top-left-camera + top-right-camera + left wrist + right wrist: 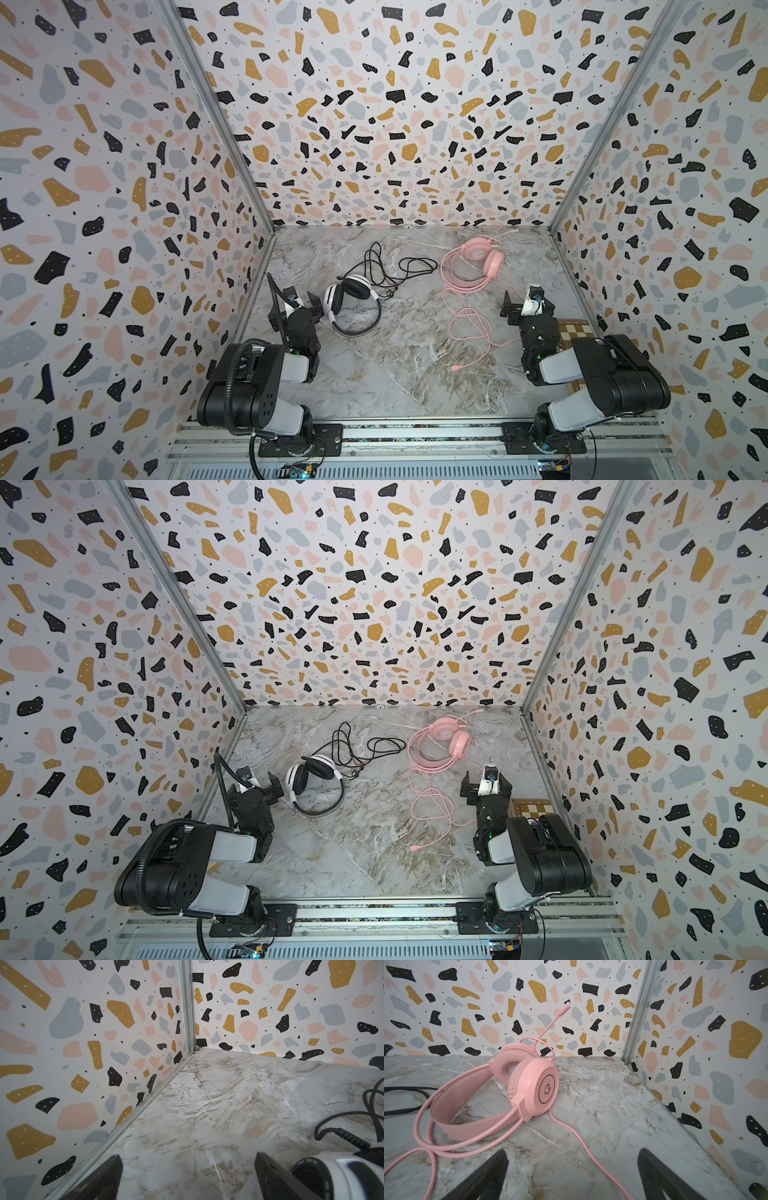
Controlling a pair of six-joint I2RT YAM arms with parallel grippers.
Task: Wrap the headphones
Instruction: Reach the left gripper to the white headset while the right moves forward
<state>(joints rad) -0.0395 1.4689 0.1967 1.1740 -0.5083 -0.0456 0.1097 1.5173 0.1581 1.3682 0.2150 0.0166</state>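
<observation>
- Wide open and empty: left gripper (189,1167), just beside the white headphones (351,297)
- Wide open and empty too: right gripper (573,1153), near the pink headphones (482,255)
- Might snag loose loops of black cable (411,266) or pink cable (469,324) and make knots

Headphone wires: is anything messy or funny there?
Yes. The thin black cable of the white-and-black headset lies in tangled loops, and the long pink cable of the pink headset snakes loose across the marble tabletop. Neither is wrapped.

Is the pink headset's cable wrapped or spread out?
Spread out: the pink cable lies in loose loops across the table, its plug lying free.
</observation>
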